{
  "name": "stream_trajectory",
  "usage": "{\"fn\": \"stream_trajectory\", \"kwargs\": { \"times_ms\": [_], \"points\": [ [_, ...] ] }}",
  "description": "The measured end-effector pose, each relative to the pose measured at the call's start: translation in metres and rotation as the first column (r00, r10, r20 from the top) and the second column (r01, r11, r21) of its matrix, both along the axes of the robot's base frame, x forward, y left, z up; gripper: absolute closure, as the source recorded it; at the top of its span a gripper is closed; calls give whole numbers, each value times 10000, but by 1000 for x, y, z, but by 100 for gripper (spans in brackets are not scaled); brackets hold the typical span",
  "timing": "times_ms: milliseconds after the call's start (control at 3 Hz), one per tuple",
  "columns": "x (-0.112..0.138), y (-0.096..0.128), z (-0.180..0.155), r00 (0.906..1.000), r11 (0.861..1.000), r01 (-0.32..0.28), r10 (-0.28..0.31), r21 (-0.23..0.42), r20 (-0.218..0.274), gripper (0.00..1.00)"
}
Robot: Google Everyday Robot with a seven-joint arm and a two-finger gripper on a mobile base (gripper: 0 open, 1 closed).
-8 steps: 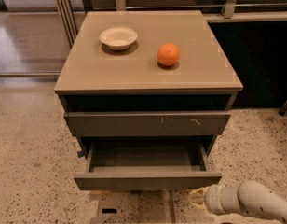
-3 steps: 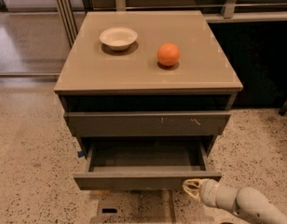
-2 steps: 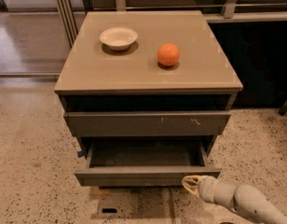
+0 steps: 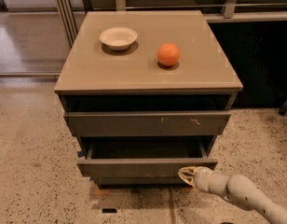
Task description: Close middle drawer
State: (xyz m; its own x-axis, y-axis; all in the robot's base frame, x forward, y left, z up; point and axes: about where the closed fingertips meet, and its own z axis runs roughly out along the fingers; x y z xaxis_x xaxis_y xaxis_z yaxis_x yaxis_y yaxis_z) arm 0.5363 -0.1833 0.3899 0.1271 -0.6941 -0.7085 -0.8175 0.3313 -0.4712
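Observation:
The middle drawer (image 4: 134, 168) is dark grey-brown with a plain front panel and stands partly pulled out of the cabinet, its dark inside showing. My gripper (image 4: 186, 174), on a pale arm coming in from the lower right, is against the right part of the drawer's front panel. The drawer above (image 4: 148, 123), with small pale scratches on its front, sticks out slightly.
A white bowl (image 4: 118, 37) and an orange (image 4: 168, 54) sit on the cabinet top (image 4: 87, 71). Speckled floor (image 4: 31, 181) lies around the cabinet. Dark shelving stands to the right and a metal frame at the back left.
My gripper has moved forward against the drawer's front. The middle drawer has slid partway back into the cabinet.

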Motion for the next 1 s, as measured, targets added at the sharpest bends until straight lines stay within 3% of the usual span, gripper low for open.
{"fn": "stream_trajectory", "kwargs": {
  "times_ms": [1000],
  "points": [
    [64, 3, -10, 10000, 9984, 19, -24, -572, -83, 100]
  ]
}}
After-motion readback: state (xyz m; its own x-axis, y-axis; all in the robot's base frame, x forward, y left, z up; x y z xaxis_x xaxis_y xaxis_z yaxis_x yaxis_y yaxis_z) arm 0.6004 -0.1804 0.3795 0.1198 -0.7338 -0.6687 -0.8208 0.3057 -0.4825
